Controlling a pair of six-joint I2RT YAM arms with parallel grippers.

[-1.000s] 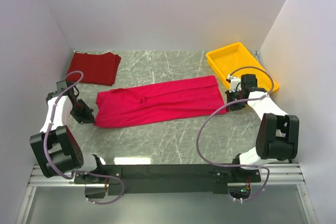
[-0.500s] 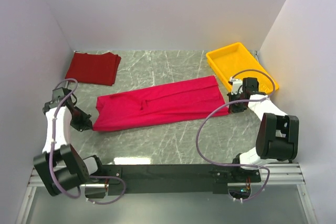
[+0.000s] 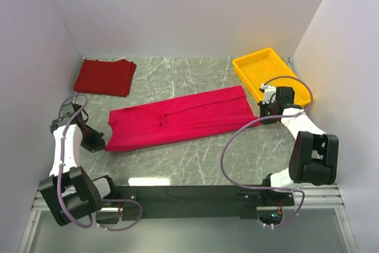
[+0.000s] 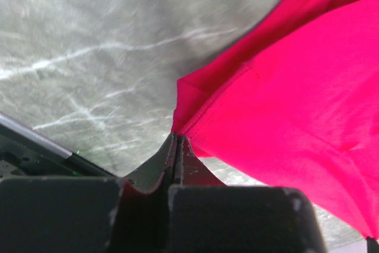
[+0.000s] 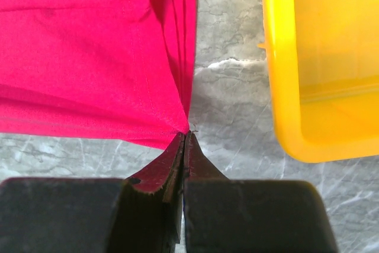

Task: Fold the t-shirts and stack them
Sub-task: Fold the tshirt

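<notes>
- In the left wrist view the crimson t-shirt (image 4: pixel 284 87) runs off the top and right edges, so only one corner shows.
- The bench (image 4: pixel 89 45) at the upper left of that view is blurred.
- The tip of that corner is hidden between the pressed-together fingers (image 4: pixel 157 167) of the left gripper (image 4: pixel 176 140).
- In the right wrist view the same shirt is cut by the top and left edges, and the yellow tray (image 5: pixel 284 87) by the top and right edges.
- From above, the maroon t-shirt (image 3: pixel 105 76) at the upper left is too small to count its layers.
</notes>
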